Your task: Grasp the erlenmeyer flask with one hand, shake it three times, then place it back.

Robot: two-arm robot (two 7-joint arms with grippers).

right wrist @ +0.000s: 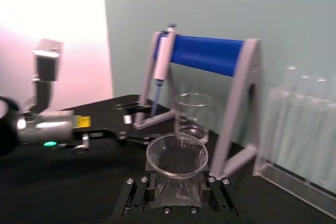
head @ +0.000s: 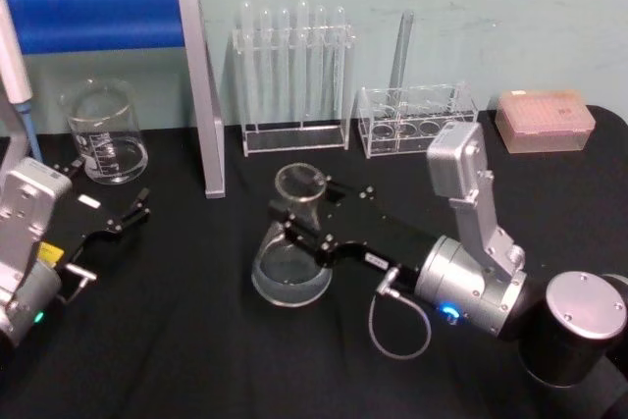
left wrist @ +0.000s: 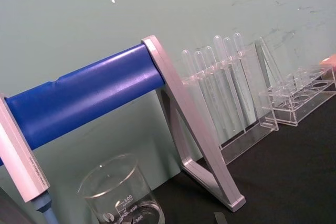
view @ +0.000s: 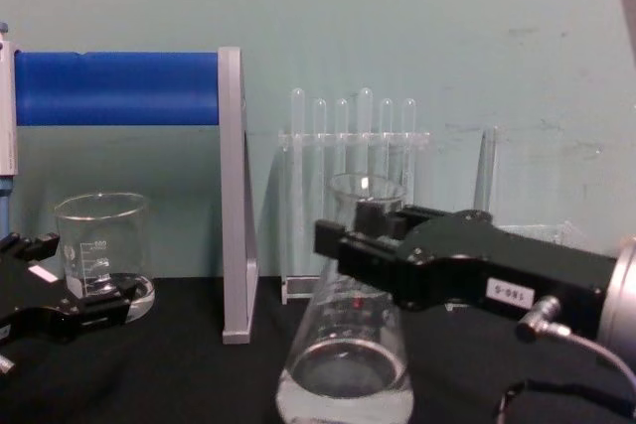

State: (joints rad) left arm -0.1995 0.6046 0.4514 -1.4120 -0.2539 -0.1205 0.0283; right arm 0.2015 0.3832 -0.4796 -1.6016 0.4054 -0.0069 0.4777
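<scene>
Over on the left, the left gripper (head: 110, 191) sits low above the black table (head: 196, 340) with its jaws spread wide and nothing between them, the tips just in front of the beaker (head: 103, 134). The beaker is clear glass with white graduation marks; I can't tell whether there is any liquid in it. Behind it stands a grey-framed stand with a blue bar (head: 98, 17), and a pipette (head: 15, 66) hangs at its left end.

Near the middle of the table, in front of the rack of test tubes (head: 294, 76), is the erlenmeyer flask (head: 291, 267). It is clear and conical, with a flared rim and a wide base that is off the cloth. The bottom looks pale, possibly a little clear liquid. The right gripper (head: 302, 213) reaches in from the right, its black jaws closed on the flask's neck just under the rim.

Further right are a low clear rack (head: 417, 120) and a pink box (head: 545, 120).
</scene>
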